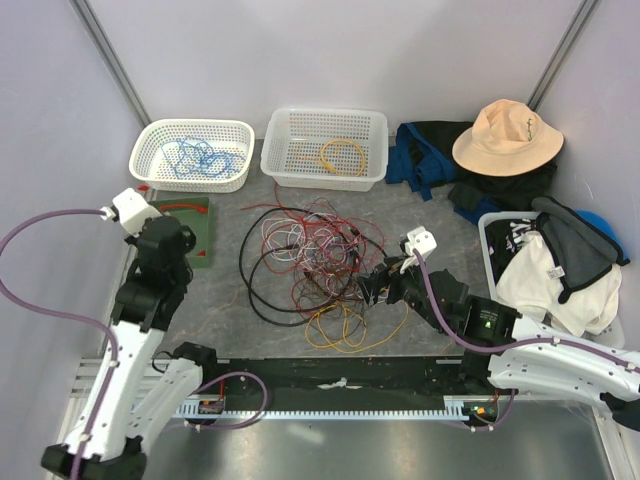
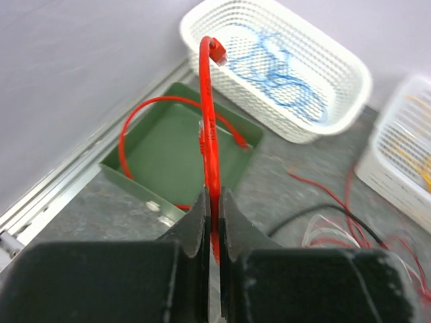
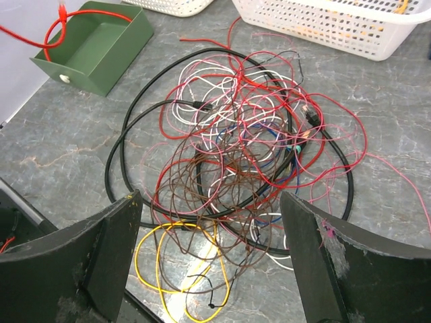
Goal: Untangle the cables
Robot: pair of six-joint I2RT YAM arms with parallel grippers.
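Observation:
The cables (image 1: 310, 260) lie in a tangled heap of red, maroon, white, pink, blue and yellow wires with a thick black loop, mid-table. The heap also shows in the right wrist view (image 3: 242, 134). My left gripper (image 1: 170, 238) is over the green tray (image 1: 190, 235) and is shut on a red cable (image 2: 210, 128). That cable arcs up from the jaws (image 2: 214, 196), and its other part loops in the tray (image 2: 182, 138). My right gripper (image 1: 376, 287) is open and empty at the heap's right edge. Its jaws (image 3: 210, 198) stand wide above the maroon and yellow loops (image 3: 158, 269).
Two white baskets stand at the back: one (image 1: 150, 140) holds blue cables, the other (image 1: 285, 125) holds a yellow-orange cable. A hat (image 1: 505, 135) and clothes lie at the back right. A bin of clothes (image 1: 490, 235) stands at the right.

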